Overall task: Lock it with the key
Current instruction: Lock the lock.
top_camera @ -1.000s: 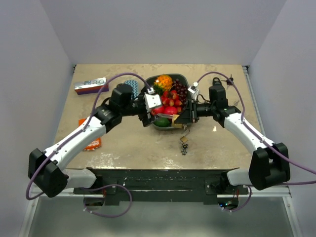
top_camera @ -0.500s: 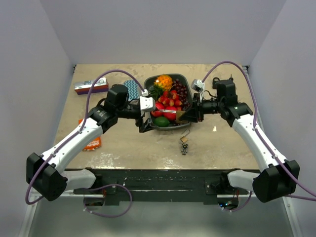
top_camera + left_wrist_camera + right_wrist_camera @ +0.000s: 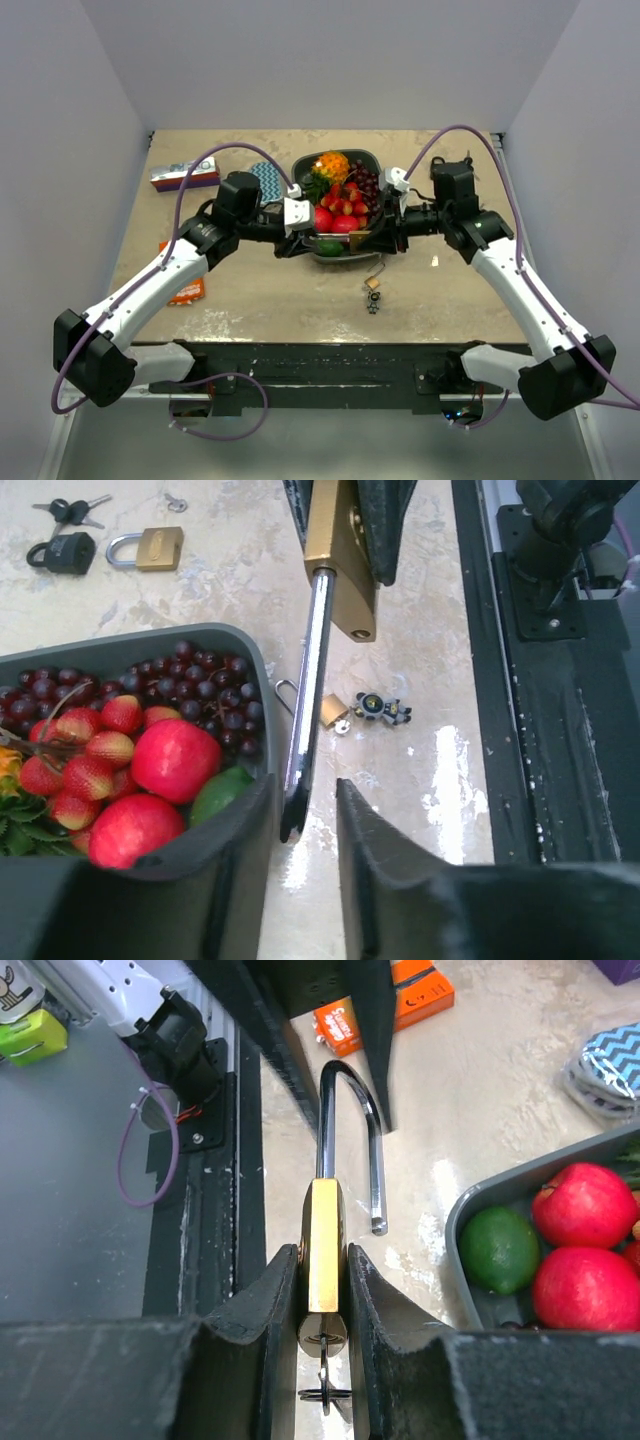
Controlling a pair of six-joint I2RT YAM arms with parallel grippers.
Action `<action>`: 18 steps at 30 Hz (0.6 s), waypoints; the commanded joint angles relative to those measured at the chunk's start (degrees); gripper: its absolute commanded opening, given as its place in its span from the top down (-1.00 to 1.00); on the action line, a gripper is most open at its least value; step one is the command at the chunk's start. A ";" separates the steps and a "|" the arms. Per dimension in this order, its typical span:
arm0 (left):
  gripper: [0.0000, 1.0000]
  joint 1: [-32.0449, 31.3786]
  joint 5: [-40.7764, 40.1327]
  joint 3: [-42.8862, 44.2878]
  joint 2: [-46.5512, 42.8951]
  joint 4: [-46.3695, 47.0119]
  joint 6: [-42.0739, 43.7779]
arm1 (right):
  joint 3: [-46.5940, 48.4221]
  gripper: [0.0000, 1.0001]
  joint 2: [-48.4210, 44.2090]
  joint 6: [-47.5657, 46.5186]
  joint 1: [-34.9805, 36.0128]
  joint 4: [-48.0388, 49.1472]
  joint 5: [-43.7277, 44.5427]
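Note:
A brass padlock (image 3: 324, 1250) is held off the table with my right gripper (image 3: 323, 1252) shut on its body. A key (image 3: 324, 1360) sits in its keyhole. Its steel shackle (image 3: 350, 1110) stands open, free end out of the body. From the left wrist view the same padlock (image 3: 340, 560) points its shackle (image 3: 305, 700) down between my left gripper's (image 3: 305, 792) jaws. The shackle lies against the left finger, with a gap to the other finger (image 3: 380, 860), so that gripper is open. From above, both grippers (image 3: 335, 238) (image 3: 378, 238) meet in front of the tray.
A grey tray (image 3: 345, 157) of fruit sits just behind the grippers. A small padlock (image 3: 372, 284) and figurine (image 3: 373, 303) lie on the table below them. Two more padlocks (image 3: 150, 548) (image 3: 60, 552) lie farther off. A chevron pouch (image 3: 265, 180), box (image 3: 185, 173) and orange packet (image 3: 185, 288) are on the left.
My left gripper's jaws have narrowed around the shackle's bend. The right arm has risen at the elbow, turning the padlock level toward the left gripper.

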 commanded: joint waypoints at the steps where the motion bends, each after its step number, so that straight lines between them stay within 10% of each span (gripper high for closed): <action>1: 0.44 -0.62 5.18 0.73 0.08 -1.16 1.70 | 2.90 1.00 -3.43 0.42 0.25 7.62 -1.11; 8: 0.99 -1.85 7.64 2.58 0.60 -2.75 1.70 | 1.67 1.00 -5.10 -1.15 0.95 9.66 0.03; 18: 1.00 -3.17 9.84 4.95 1.84 -2.57 -0.22 | 1.41 1.00 -5.45 -8.36 2.62 7.37 1.00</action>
